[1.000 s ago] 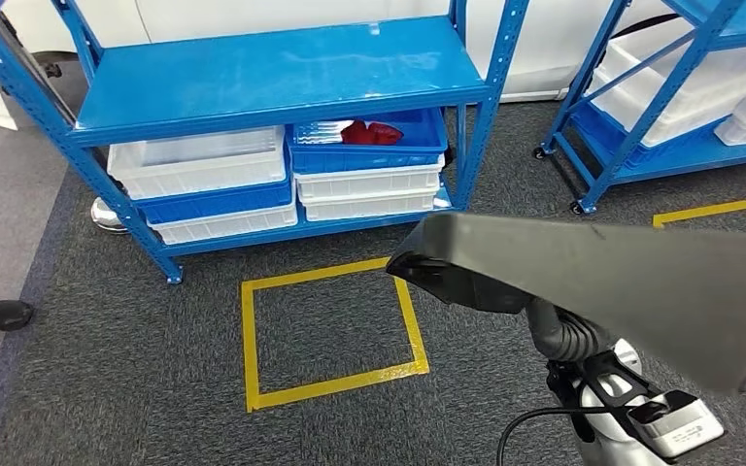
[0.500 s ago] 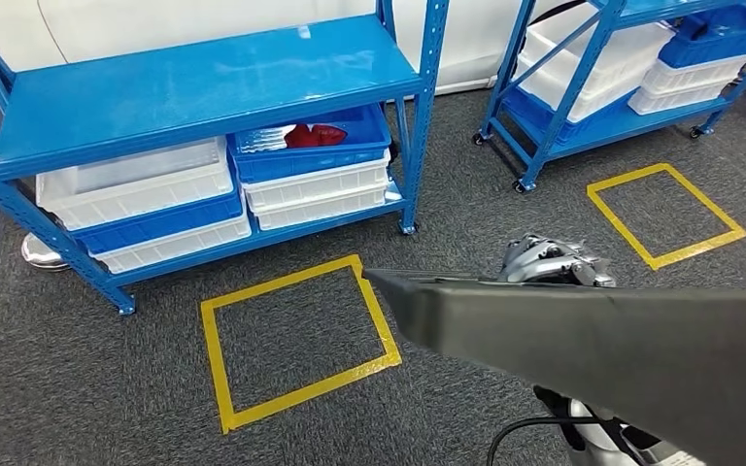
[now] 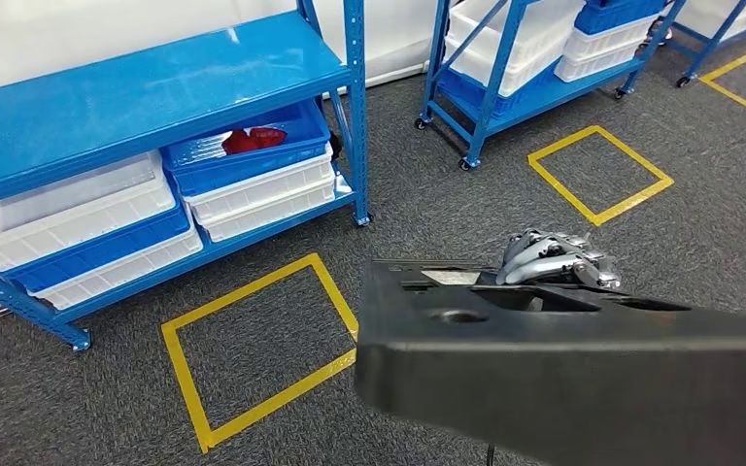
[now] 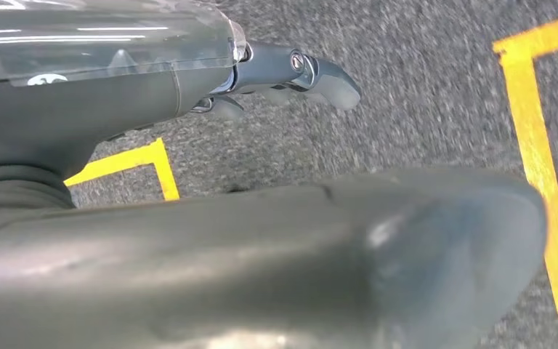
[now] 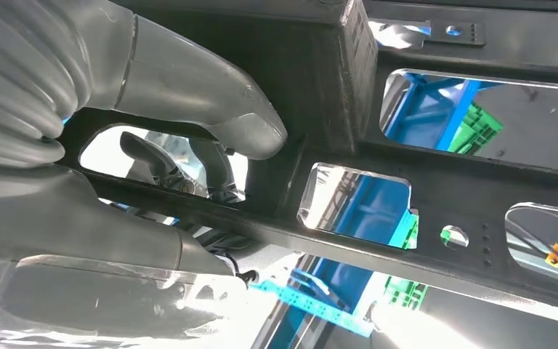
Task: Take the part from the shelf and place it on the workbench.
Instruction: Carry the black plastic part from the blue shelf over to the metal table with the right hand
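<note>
Gripping one black part near right, right hand wraps a bar (cutouts plain in right wrist view); left hand open over the floor. Two blue shelves far.

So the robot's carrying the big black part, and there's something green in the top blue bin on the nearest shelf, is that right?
Not quite. The robot does carry the big black part, with its right hand gripping it, but what lies in the top blue bin on the nearest shelf is red, not green. The head view shows it.
</note>
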